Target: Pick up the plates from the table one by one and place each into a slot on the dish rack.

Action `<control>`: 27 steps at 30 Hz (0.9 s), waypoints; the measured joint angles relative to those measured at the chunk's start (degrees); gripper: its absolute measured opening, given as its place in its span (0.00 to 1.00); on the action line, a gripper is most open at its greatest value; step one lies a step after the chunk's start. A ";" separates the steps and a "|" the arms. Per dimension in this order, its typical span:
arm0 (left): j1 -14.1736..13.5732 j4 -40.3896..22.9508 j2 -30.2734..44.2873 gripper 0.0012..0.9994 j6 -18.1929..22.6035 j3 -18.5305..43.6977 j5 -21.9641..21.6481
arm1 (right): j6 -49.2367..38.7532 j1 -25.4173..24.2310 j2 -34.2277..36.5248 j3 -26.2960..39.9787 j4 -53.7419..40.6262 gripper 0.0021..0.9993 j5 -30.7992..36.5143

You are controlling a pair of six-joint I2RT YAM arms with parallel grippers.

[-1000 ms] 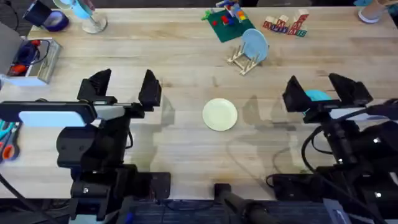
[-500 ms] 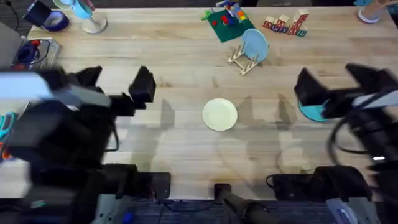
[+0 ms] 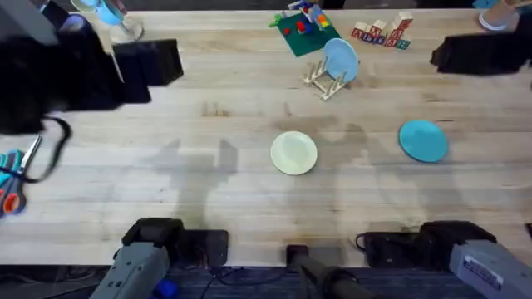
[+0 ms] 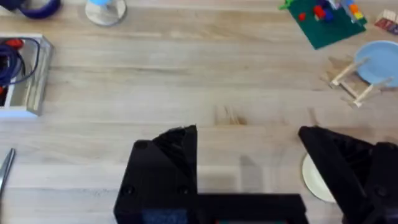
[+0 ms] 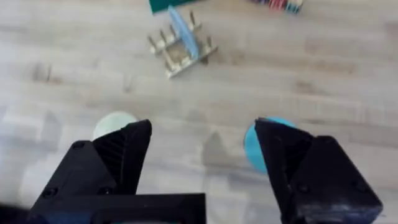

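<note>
Now both claws, the left claw [image 4: 247, 165] and right claw [image 5: 202, 165], hang spread apart and empty, so picking up the cream plate [image 3: 293, 153] or teal plate [image 3: 423, 139] from the table [image 3: 233, 199] comes next.

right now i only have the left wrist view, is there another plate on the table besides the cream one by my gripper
Observer: Yes, a teal-blue plate lies flat on the table, to the right of the cream plate and apart from it.
Operator: is the other arm holding anything
Observer: No, the right gripper is open with nothing between its fingers.
Operator: any room in the rack
Observer: The right wrist view shows the dish rack with bare pegs on both sides of the light-blue plate standing in it.
</note>
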 joint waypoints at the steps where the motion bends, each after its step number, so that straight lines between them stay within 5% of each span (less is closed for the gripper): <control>1: 0.00 -2.20 1.57 0.99 0.00 2.51 0.45 | 0.01 0.00 2.32 3.26 -3.37 1.00 -0.46; 8: 0.00 -15.41 9.92 0.99 -0.02 13.30 5.18 | 0.20 0.00 12.47 16.01 -16.68 1.00 -4.39; 16: 0.00 -19.23 14.62 0.99 -0.04 13.67 8.20 | 3.14 0.00 14.88 16.44 -18.86 1.00 -6.22; 27: 0.00 -20.56 21.03 0.99 -0.17 13.69 19.59 | 4.48 0.00 14.97 16.50 -18.91 1.00 -6.46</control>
